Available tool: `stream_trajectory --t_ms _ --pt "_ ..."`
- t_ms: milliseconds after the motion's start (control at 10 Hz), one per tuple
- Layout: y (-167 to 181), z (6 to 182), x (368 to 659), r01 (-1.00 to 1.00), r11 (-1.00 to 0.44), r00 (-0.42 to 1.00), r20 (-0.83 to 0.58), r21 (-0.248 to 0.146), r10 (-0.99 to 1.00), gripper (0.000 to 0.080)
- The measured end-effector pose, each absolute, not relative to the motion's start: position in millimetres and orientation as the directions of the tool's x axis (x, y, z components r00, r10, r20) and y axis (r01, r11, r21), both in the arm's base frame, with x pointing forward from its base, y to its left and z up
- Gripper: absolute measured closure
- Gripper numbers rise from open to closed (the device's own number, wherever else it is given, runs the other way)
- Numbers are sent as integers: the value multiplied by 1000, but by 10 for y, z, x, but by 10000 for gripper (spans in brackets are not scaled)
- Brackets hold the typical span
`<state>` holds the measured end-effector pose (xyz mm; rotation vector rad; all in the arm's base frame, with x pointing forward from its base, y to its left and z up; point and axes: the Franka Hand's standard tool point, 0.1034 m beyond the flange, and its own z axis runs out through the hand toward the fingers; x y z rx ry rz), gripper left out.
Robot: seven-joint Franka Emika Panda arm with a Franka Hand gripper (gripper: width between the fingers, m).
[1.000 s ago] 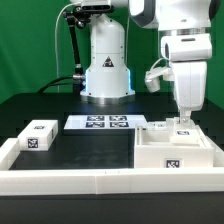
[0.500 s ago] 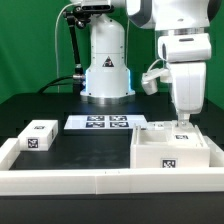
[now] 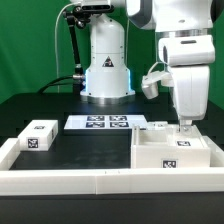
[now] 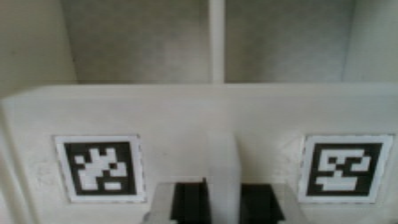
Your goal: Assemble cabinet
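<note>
Arm (image 3: pixel 186 70) has edged toward the exterior view's camera above the cabinet (image 3: pixel 172 150), unmoved on the right side; gripper (image 3: pixel 186 127) narrow, astride a thin white rib (image 4: pixel 226 160), clamping unconfirmed, so probably still lining up its hold.

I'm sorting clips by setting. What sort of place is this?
Probably a robotics lab test bench: a robot arm on a black table, a green curtain behind, and tagged white parts such as the cabinet and the marker board.
</note>
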<state>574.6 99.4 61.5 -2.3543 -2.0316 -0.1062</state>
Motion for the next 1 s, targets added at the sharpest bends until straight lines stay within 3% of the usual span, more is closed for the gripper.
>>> stream_trajectory --t_ms 100,200,300,400,500,600,700,1000 --pt "993 614 5746 989 -147 145 71 22 987 729" --pt "991 612 5745 989 -147 146 71 21 987 549" --pt "991 612 5745 989 -148 146 71 21 987 549" --pt "990 611 5744 989 -148 146 71 21 987 413" --pt "990 611 5744 989 -148 146 71 21 987 213" --pt "990 611 5744 989 -148 146 71 21 987 84" --pt "990 611 5744 989 -148 146 71 21 987 15" --pt "990 611 5744 989 -148 146 71 21 987 2"
